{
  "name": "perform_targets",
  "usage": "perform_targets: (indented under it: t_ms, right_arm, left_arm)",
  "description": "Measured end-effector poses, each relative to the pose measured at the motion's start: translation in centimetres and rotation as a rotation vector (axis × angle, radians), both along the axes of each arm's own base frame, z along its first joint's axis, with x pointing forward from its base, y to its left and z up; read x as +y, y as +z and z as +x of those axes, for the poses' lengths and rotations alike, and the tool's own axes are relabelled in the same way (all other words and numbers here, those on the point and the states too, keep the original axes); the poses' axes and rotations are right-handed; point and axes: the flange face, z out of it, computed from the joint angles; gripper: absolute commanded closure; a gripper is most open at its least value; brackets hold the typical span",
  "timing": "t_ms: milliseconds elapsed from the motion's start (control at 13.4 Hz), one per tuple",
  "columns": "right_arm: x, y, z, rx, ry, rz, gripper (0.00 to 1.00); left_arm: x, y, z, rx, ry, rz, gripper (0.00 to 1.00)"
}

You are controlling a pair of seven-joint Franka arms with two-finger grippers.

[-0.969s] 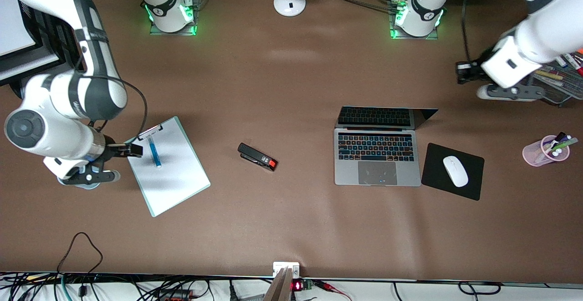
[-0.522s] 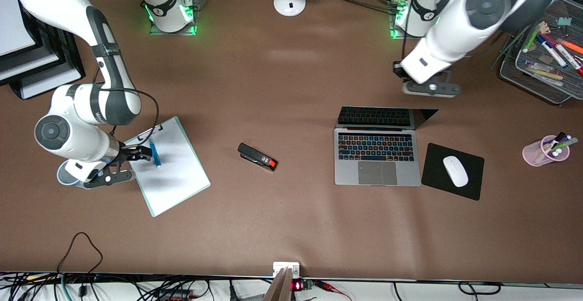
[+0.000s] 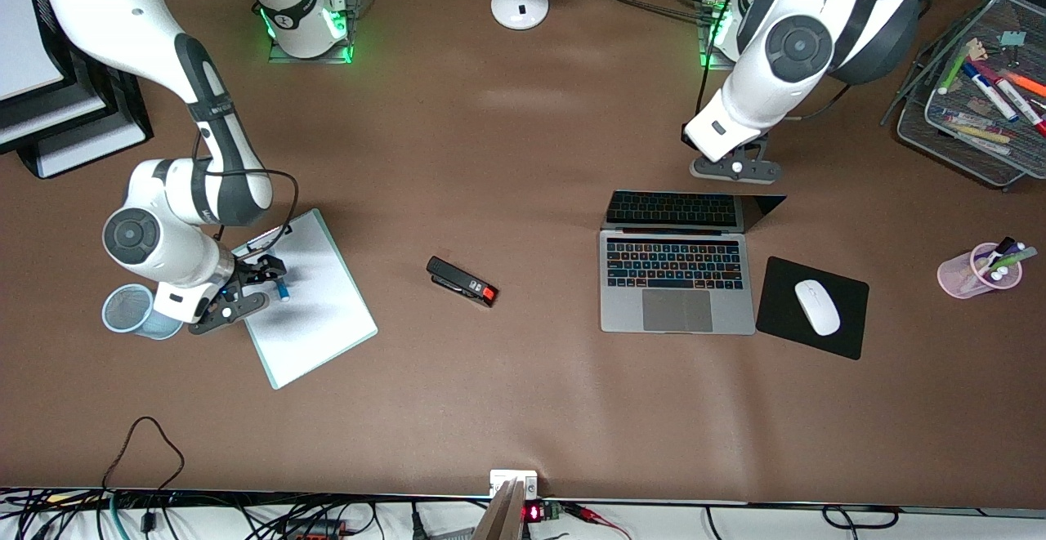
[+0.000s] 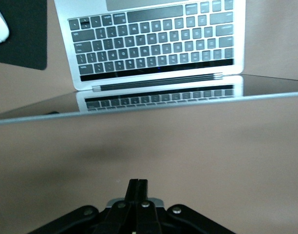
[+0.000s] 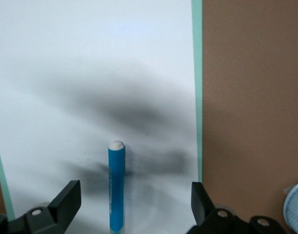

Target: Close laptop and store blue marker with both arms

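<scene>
Brown bench: right hand [image 3: 263, 272], fingers spread, straddles the slim bright-blue marker [image 5: 116, 185] on a white clipboard [image 3: 315, 311]; left hand [image 4: 138, 184], fingers pressed together, hangs near the open silver-grey laptop [image 3: 677, 278].

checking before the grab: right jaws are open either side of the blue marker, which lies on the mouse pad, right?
Not quite. The right gripper does have open jaws either side of the marker, but the marker lies on the white clipboard, not the mouse pad. The right wrist view and front view show it.
</scene>
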Motion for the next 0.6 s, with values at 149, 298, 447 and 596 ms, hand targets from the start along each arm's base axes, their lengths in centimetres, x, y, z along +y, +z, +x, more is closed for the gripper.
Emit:
perform_targets:
  t_ms: [149,298,447,596]
  right_arm:
    - [0.1,-1.2,0.0,-0.003,0.011,0.0,0.06]
    - [0.2,-1.8,0.0,-0.008,0.013,0.0,0.07]
    - [0.6,-2.0,0.0,-0.006,0.01,0.008,0.07]
    - [1.1,-2.3,-0.1,-0.002,-0.004,0.026,0.09]
  left_arm:
    - [-0.1,-1.4,0.6,-0.013,-0.016,0.009,1.0]
    - [-0.3,-2.4,1.2,-0.027,-0.019,-0.002,1.0]
    - [-0.4,-3.2,1.7,-0.043,-0.018,-0.016,1.0]
    - [-0.5,-3.7,2.1,-0.06,-0.017,-0.028,1.0]
